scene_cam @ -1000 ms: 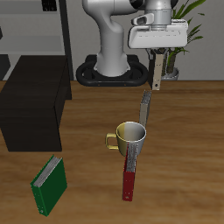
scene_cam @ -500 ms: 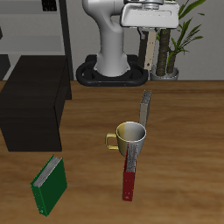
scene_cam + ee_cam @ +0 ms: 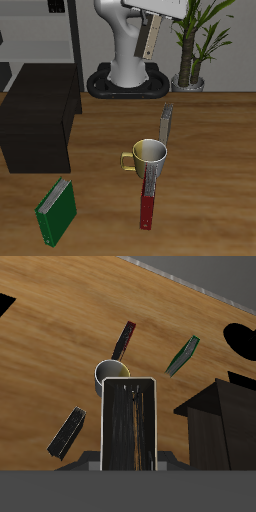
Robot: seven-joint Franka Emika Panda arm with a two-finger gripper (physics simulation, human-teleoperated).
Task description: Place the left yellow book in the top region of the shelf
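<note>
My gripper [image 3: 150,20] is shut on the left yellow book [image 3: 147,40], which hangs upright high above the table, in front of the robot's base. In the wrist view this book [image 3: 130,426] fills the middle and the fingers show on either side of it at the bottom. The shelf [image 3: 40,115], a low black cabinet with a flat top, stands well off to the side and lower than the book; it also shows in the wrist view [image 3: 215,426]. The other yellow book [image 3: 167,122] stands on the table behind the mug, and shows in the wrist view too [image 3: 68,432].
A yellow mug [image 3: 148,156] stands mid-table with a red book [image 3: 149,195] in front of it. A green book [image 3: 57,210] lies near the front edge. A grey open-frame rack [image 3: 62,30] stands behind the shelf, and a potted plant [image 3: 190,45] beside the robot base [image 3: 125,70].
My gripper has risen with the yellow book and carried it sideways towards the shelf's side, from in front of the potted plant to in front of the robot's body.
</note>
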